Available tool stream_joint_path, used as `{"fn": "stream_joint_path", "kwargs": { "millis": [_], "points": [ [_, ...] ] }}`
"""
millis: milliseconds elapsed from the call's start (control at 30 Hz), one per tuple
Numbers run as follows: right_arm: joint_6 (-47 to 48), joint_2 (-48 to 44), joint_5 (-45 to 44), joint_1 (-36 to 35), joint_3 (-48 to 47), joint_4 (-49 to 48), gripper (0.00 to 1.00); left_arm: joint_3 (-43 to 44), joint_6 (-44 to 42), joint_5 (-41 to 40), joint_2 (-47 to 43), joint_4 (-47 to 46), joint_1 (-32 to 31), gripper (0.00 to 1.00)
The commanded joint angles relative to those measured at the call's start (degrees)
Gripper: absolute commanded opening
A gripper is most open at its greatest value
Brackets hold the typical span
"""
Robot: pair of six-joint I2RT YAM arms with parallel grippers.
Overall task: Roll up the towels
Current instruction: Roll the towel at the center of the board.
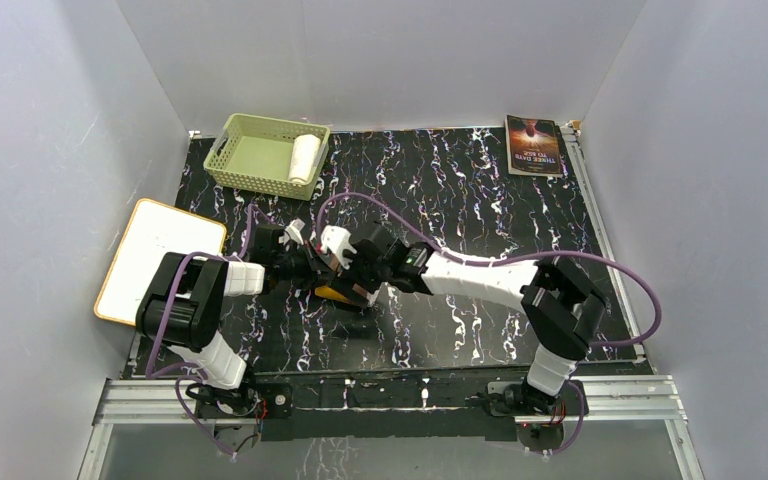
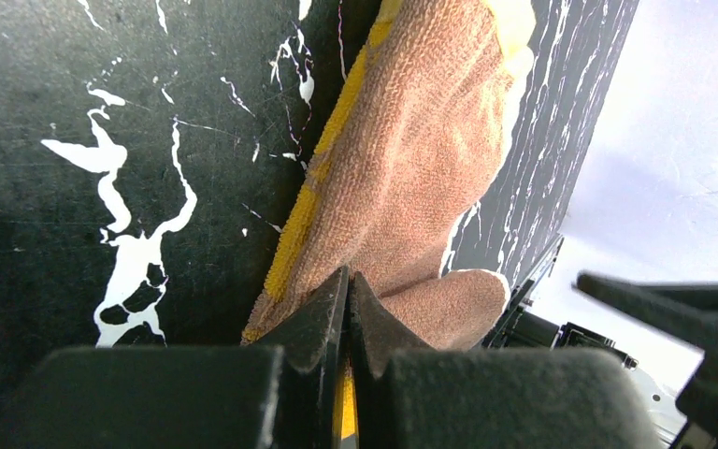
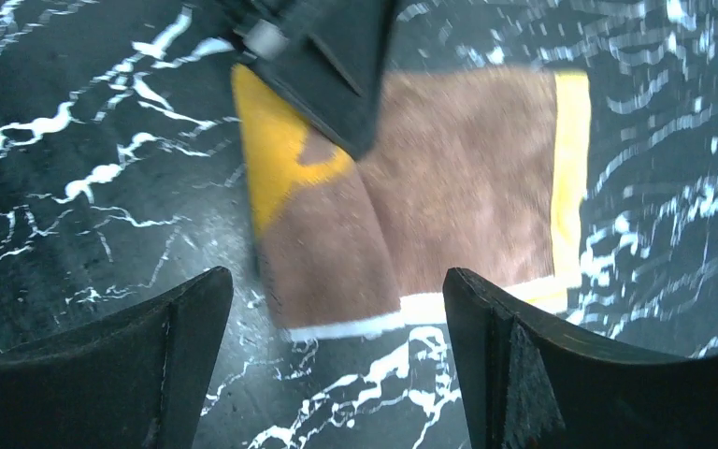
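The brown towel [image 1: 333, 291] with its yellow border lies partly folded on the black marbled table, between my two grippers. My left gripper [image 2: 348, 281] is shut on its yellow edge, and the brown cloth [image 2: 421, 159] stretches away from the jaws. My right gripper [image 3: 337, 273] stands open just above the towel's near white-trimmed edge [image 3: 467, 178], with nothing between its fingers. The left gripper's dark finger [image 3: 337, 75] shows pinching the far yellow corner. The white towel [image 1: 305, 157] sits rolled in the green basket [image 1: 232, 137].
A white board with a tan edge [image 1: 155, 258] lies at the left, half off the table. A dark-covered book [image 1: 533, 145] lies at the back right corner. Both arms [image 1: 480, 272] meet near the table's middle.
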State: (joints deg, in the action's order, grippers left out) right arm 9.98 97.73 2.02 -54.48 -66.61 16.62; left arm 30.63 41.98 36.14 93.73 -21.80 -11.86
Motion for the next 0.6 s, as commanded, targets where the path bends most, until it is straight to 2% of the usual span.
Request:
{"fn": "stream_joint_path", "kwargs": {
  "millis": [0,67,367,567],
  "points": [
    [9.6,0.5,2.8,-1.1,-2.1,-7.8,0.81,-0.5,-3.5,-5.6,0.5,7.0,-0.4,0.0],
    [10.5,1.6,5.6,-1.4,-3.5,-6.6,0.8,-0.4,-3.5,-5.6,0.4,7.2,-0.4,0.0],
    [12.9,10.5,7.5,-1.5,-7.9,-1.9,0.76,0.5,-4.3,-5.9,0.0,9.0,-0.4,0.0],
    [11.2,11.5,11.3,-1.6,-8.8,1.3,0.65,1.1,-4.3,-6.3,0.3,10.4,-0.5,0.0]
  ]
}}
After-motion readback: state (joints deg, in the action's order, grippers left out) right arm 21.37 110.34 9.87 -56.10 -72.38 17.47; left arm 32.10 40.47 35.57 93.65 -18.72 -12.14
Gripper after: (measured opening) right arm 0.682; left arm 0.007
